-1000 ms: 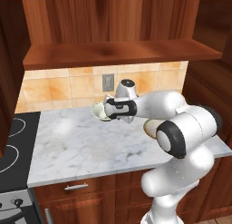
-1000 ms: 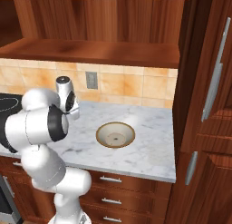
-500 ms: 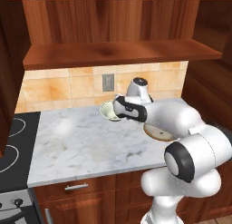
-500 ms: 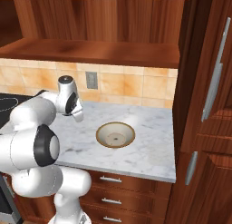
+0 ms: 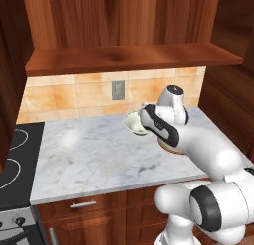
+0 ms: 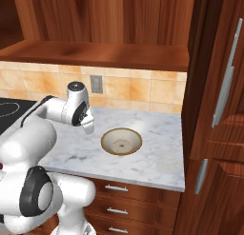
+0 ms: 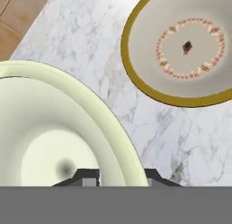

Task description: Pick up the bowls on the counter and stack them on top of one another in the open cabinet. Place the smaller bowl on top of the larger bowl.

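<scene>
I am carrying the smaller bowl [image 5: 134, 123] in my tool [image 7: 121, 177]; the jaws are standing nearly closed, pinching the bowl's rim, one tip inside the wall and one outside. What is changing: over the last second I have been swinging the bowl sideways along the tiled wall, from a spot well to the stove side of the larger bowl [image 6: 121, 141] to a spot just beside it, and the bowl is now hanging clear of the table [image 5: 99, 154] rather than sitting on it; the grip has been holding steady through that swing. In the hand view the larger bowl [image 7: 186, 46] is lying close beyond the cream-green rim, the two apart, with veined marble between them.

The larger bowl is lying where it was, on the table below the cabinet [image 6: 100, 54], untouched; the cabinet shelf board above it is bare in what I can see.

What this is meaning for the task, as I judge it: the small bowl is lifted first, yet it has to end on top; so either I am setting it into the larger bowl here, or I am parking it on the shelf and restacking later; I cannot tell which.
</scene>
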